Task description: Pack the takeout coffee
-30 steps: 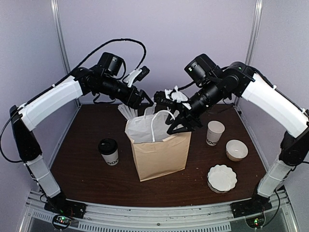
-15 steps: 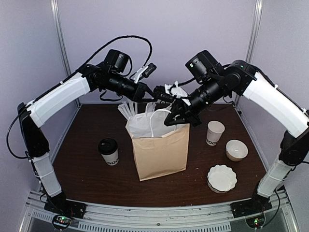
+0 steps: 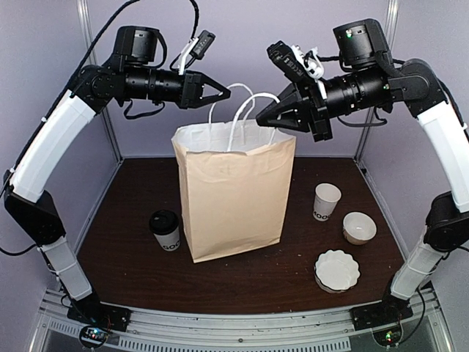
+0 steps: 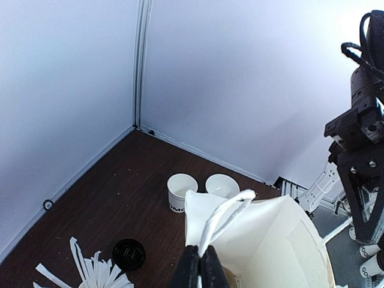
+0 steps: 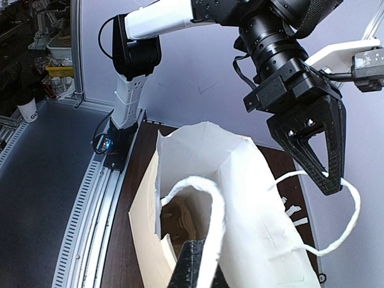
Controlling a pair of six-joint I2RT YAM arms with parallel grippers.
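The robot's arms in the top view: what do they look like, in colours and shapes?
Both have black joints and white shells on the long links: left arm, right arm. The left gripper and right gripper have black, pointed fingers. A black cable runs above the left wrist.

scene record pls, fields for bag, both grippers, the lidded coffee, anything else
paper bag: upright, mouth open
left gripper: shut on left handle
right gripper: shut on right handle
takeout coffee: on table, left of paper bag, outside it
else: lidless cup, bowl, dish stack, right of paper bag
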